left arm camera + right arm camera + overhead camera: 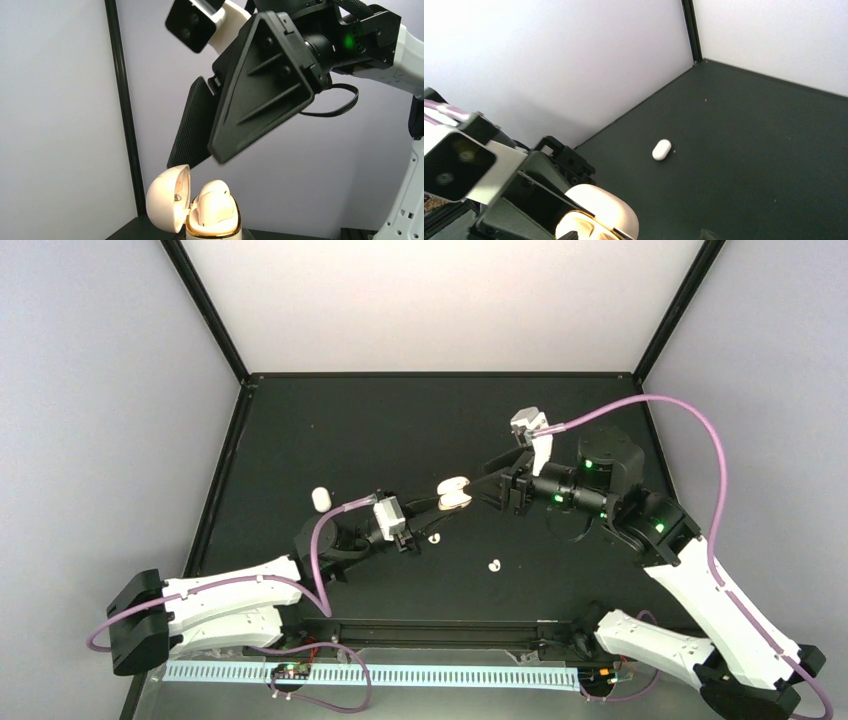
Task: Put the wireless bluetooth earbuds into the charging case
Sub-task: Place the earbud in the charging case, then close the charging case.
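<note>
The left tool [438,506] is clamped shut on the charging case [455,493] and holds it up off the tabletop [400,430], near the middle and angled toward the other arm. The left wrist camera looks straight at the case. Its lid [169,199] is swung open to the left, a gold rim runs round the mouth, and a cream seated earbud [214,201] stands up out of the well. I can't make out whether another one sits next to it.

The right tool [497,485] hangs just beyond the case with its tips aimed at the open mouth. It looks close but not touching. Its two black fingers [260,90] stand apart, and I see nothing between them.

Down on the tabletop, one loose earbud [434,537] lies just below the left tool. A second loose earbud [494,564] lies further toward the right arm's side and nearer the bases. Well off to the left, a white oval pod [320,499] lies by itself. The right wrist camera shows the same pod on the dark surface, not far from the side wall.
</note>
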